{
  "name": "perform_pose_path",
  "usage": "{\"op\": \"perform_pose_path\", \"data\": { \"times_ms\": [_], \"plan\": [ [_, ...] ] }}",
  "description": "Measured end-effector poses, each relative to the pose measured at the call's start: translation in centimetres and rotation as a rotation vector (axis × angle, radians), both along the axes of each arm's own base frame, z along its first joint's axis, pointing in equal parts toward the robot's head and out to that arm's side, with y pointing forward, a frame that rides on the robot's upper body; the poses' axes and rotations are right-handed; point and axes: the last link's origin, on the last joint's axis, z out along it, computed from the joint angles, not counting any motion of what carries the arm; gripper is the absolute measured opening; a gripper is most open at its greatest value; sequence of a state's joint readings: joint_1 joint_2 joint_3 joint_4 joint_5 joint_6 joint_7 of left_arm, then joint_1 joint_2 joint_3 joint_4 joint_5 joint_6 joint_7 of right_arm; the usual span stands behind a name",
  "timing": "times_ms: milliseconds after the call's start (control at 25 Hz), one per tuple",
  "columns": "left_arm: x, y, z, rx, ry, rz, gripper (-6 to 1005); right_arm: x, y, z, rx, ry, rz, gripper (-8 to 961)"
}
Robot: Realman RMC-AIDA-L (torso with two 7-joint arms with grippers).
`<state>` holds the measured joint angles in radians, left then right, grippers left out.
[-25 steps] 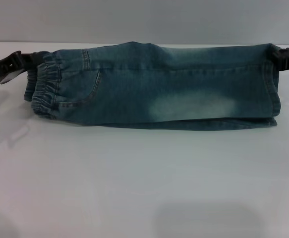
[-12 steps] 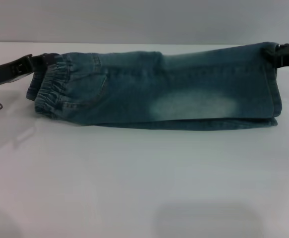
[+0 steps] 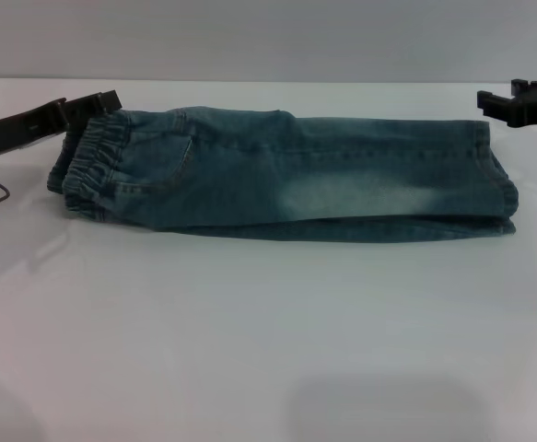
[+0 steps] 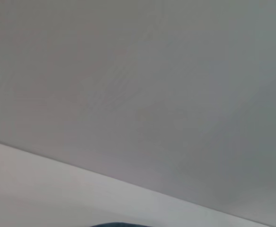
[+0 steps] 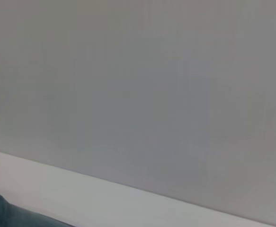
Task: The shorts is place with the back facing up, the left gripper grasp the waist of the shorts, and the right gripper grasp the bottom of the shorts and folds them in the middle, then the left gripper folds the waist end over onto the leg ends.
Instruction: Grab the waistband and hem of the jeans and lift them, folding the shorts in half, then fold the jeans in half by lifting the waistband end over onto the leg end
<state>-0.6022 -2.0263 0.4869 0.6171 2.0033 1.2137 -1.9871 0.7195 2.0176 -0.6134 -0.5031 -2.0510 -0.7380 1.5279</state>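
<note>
One pair of shorts (image 3: 286, 175), two grippers, one table (image 3: 250, 350).

Soft, even, dim light; faint shadows below the shorts (image 3: 286, 175); head view slightly hazy; wrist views featureless.

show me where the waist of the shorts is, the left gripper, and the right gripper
the waist of the shorts (image 3: 91, 170), head view, on the gathered elastic band.
the left gripper (image 3: 91, 103), head view, on its black tip by the waistband.
the right gripper (image 3: 503, 99), head view, on its black claw.

The shorts (image 3: 286, 170) are matt, faded blue denim cloth, with a crinkled, gathered waistband (image 3: 88, 170). They lie on a smooth, matt white table (image 3: 250, 331). Both grippers look like hard black plastic.
</note>
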Motion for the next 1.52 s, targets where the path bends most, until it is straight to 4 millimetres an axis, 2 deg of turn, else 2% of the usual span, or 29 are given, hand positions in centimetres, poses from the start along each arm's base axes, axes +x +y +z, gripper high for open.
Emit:
{"op": "perform_pose_path", "data": {
  "times_ms": [80, 280, 560, 760, 1240, 1520],
  "plan": [
    [0.0, 0.1, 0.1, 0.007, 0.003, -0.004, 530, 0.3, -0.2, 0.0, 0.004, 0.001, -0.009, 504],
    [-0.1, 0.1, 0.5, 0.041, -0.002, -0.017, 677, 0.6, -0.5, -0.3, 0.007, 0.010, -0.021, 551],
    [-1.2, -0.5, 1.0, 0.084, 0.004, -0.003, 849, 0.8, -1.0, -0.8, 0.000, 0.019, -0.024, 551],
    [-2.0, -1.3, 1.0, 0.070, 0.033, -0.006, 848, 0.8, -1.1, -1.0, -0.001, 0.027, -0.025, 551],
    [-5.2, -4.9, -0.9, 0.045, 0.220, -0.076, 847, 0.3, -1.3, -1.5, -0.019, 0.050, -0.009, 552],
    [-6.0, -5.2, -1.9, 0.078, 0.324, -0.108, 847, 0.0, -1.3, -1.5, -0.027, 0.056, 0.003, 552]
  ]
}}
